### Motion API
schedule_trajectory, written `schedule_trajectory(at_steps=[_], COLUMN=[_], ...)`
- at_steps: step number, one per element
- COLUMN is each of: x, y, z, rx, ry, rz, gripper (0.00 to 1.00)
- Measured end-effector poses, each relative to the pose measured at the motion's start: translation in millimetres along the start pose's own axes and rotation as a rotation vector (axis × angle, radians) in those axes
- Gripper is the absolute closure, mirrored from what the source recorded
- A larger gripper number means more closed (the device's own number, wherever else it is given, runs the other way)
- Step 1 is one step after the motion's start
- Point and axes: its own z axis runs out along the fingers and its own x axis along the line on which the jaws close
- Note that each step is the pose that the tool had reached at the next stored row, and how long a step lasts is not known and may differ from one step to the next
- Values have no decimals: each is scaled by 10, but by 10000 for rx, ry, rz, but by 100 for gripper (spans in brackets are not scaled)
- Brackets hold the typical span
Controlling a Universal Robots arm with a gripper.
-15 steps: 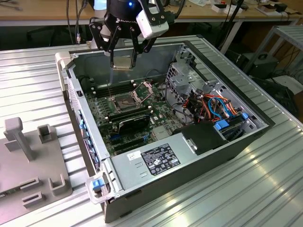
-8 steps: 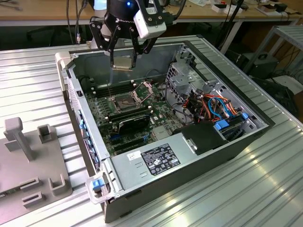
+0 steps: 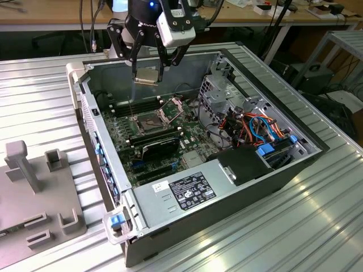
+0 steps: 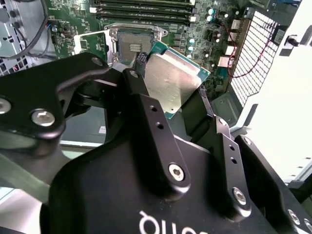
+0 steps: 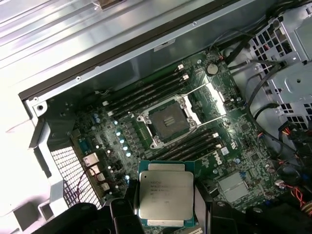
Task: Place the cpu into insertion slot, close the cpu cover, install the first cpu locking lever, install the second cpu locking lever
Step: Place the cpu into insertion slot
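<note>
- Sitting well away from my tool (image 3: pixel 146 72), toward the exterior view's left, a grey fixture block (image 3: pixel 34 187) rests on the ribbed metal desk (image 3: pixel 306 226).
- Closer to my tool, an open computer case (image 3: pixel 108 164) lies on that desk, its green board (image 3: pixel 187 133) facing up beneath me.
- My tool hangs over the open case, its fingers pinching the cpu (image 3: pixel 146 76) by two opposite edges. In both wrist views the chip's silvery top faces the cameras, with a green rim showing around it.
- Lower than my tool and clear of the chip, the insertion slot (image 5: pixel 169 121) lies uncovered, its dark pinned centre showing.
- Long black memory sticks (image 5: pixel 146 95) run along two sides of the slot.
- Just beyond the slot, the cpu cover (image 5: pixel 217 95) is swung open off it.
- Toward the exterior view's right are a metal drive cage (image 3: pixel 218 93) and a tangle of orange and blue cables (image 3: pixel 258 124).
</note>
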Motion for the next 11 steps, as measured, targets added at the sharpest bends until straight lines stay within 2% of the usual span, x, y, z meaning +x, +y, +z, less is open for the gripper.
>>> schedule_trajectory(at_steps=[11], x=[0], y=[0], z=[2], rx=[33], ry=[-63], rz=[1391], gripper=[45])
